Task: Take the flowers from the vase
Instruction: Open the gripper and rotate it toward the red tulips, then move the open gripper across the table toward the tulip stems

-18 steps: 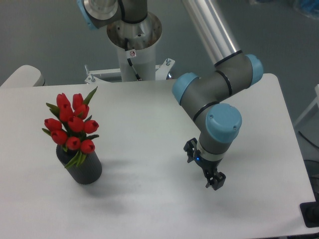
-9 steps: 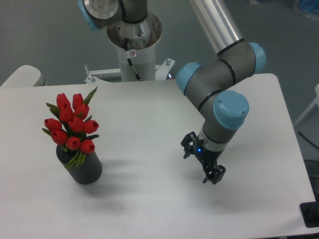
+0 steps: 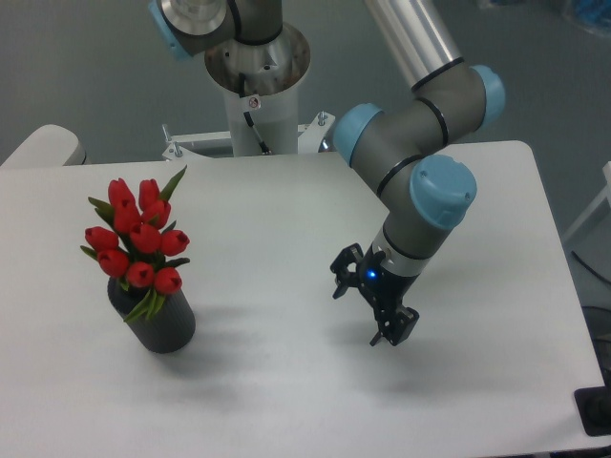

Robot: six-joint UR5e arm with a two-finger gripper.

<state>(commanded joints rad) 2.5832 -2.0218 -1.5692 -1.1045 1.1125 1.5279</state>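
Note:
The flowers (image 3: 138, 239), a bunch of red tulip buds with green leaves, stand upright in the vase (image 3: 162, 326), a short dark cylinder at the left of the white table. My gripper (image 3: 368, 307) hangs above the table's middle right, well to the right of the vase. Its two black fingers are spread apart with nothing between them, so it is open.
The arm's grey links and blue joint caps (image 3: 441, 191) reach over the table's right half. The robot's base column (image 3: 256, 91) stands behind the far edge. The white table (image 3: 267, 219) ends near the right at about the arm's width away.
The gripper has shifted left and slightly up, toward the vase, and the wrist has turned a little. The flowers and vase have not moved.

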